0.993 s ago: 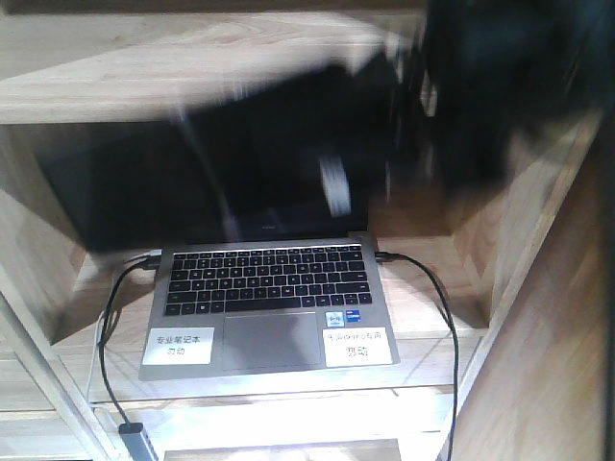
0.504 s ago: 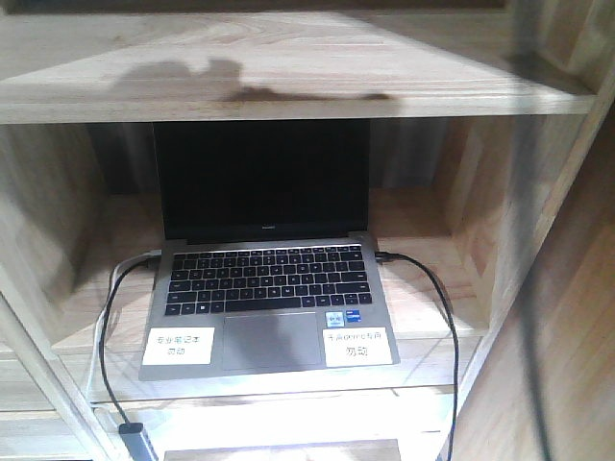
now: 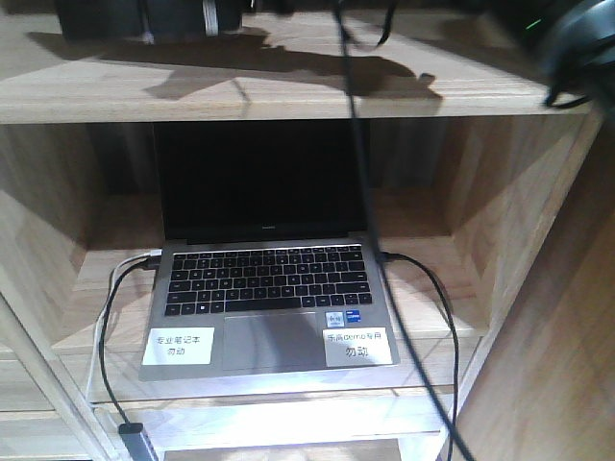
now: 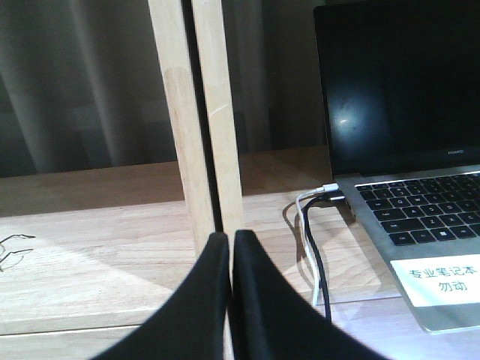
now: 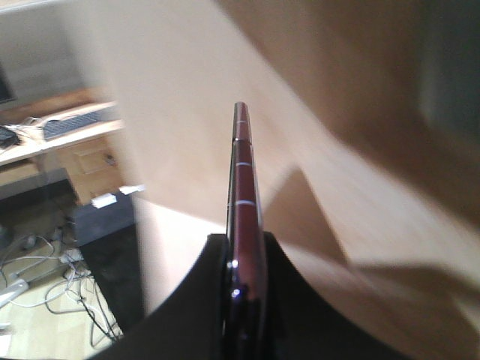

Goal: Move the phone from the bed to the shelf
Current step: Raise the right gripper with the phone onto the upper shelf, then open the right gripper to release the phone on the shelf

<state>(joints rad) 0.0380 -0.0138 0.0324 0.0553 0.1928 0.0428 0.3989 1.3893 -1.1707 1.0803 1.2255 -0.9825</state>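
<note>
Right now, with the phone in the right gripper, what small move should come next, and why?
Probably lower the right gripper toward a bare board of the shelf: the phone is clamped edge-on, not resting on anything yet.

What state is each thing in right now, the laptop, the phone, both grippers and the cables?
Grey open-lid laptop: lid up, screen dark, sitting in the pale wooden shelf compartment.
Slim black phone with pinkish rim: held edge-on, off any surface.
Right gripper: shut on the phone.
Left gripper: shut, holding nothing.
Black and white cables: plugged into the laptop's side.
</note>
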